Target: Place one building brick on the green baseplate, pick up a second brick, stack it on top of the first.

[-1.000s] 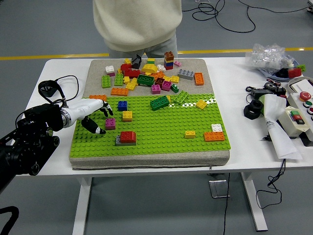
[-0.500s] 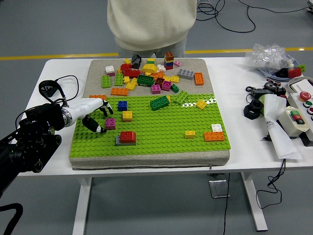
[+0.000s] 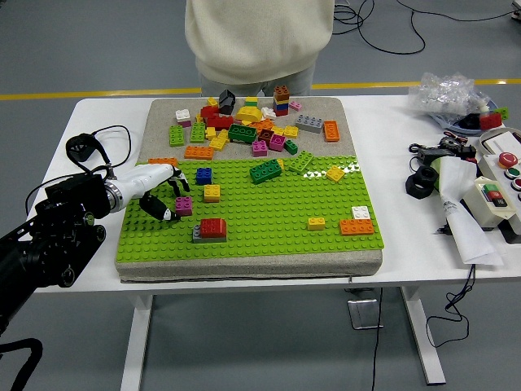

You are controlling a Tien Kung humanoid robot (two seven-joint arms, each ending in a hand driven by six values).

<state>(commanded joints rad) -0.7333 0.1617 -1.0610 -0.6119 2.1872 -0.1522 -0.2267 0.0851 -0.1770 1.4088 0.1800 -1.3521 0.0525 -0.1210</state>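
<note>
The green baseplate (image 3: 269, 212) lies on a grey mat. On it near the front left a red brick (image 3: 213, 227) sits stacked on a grey brick (image 3: 200, 237). A magenta brick (image 3: 184, 205), a yellow brick (image 3: 212, 192) and a blue brick (image 3: 203, 175) stand just behind them. My left hand (image 3: 163, 195), white with black fingertips, hovers at the plate's left edge next to the magenta brick, fingers spread and holding nothing. The right arm does not show.
A heap of loose bricks (image 3: 244, 126) covers the mat's far part. A person in a cream top (image 3: 259, 41) stands behind the table. Tools, a control box (image 3: 496, 191) and paper lie at the right. Orange (image 3: 356, 227) and yellow (image 3: 316, 223) bricks sit front right.
My left arm has shifted slightly right and away from me, with the hand staying by the magenta brick. The person has moved a little to the right.
</note>
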